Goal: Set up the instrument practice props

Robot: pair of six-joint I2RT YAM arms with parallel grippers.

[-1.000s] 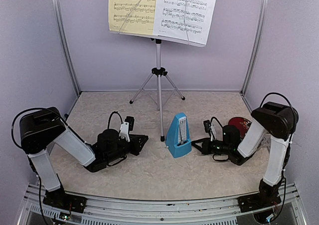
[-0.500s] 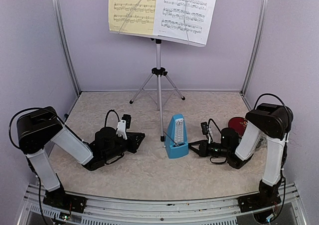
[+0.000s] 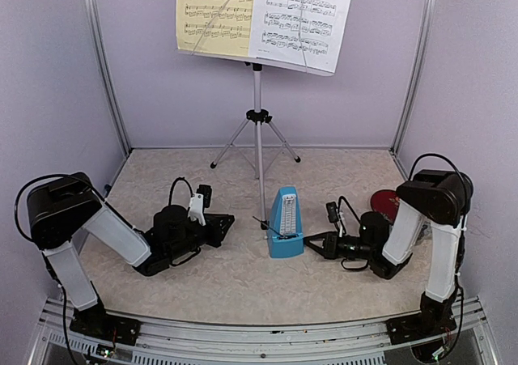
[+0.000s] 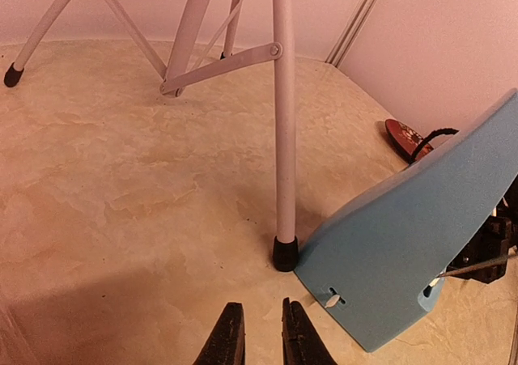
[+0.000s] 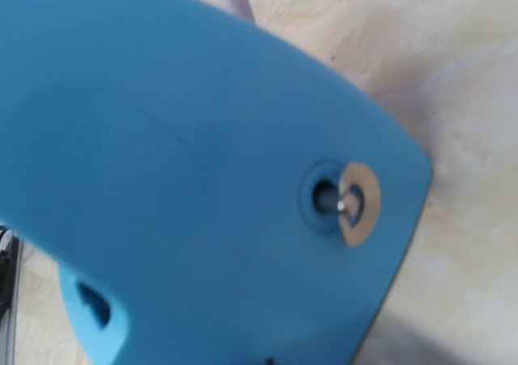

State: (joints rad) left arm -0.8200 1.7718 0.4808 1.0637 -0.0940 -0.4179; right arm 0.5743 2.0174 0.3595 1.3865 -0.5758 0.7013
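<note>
Two sheets of printed music, yellow sheet [image 3: 215, 13] and white sheet [image 3: 301, 17], on the stand [image 3: 257, 130]; notes unreadable.
Left gripper [image 4: 257, 330] fingers nearly together, empty; right gripper [image 3: 314, 244] beside the metronome [image 3: 285, 222], state unclear.

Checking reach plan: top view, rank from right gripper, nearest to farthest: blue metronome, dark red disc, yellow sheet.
From the right gripper:
1. Small blue pyramid metronome, just to its left.
2. Dark red round disc, behind it, to the right, by the arm.
3. Yellow sheet of printed music, up on the stand, far back left.
</note>
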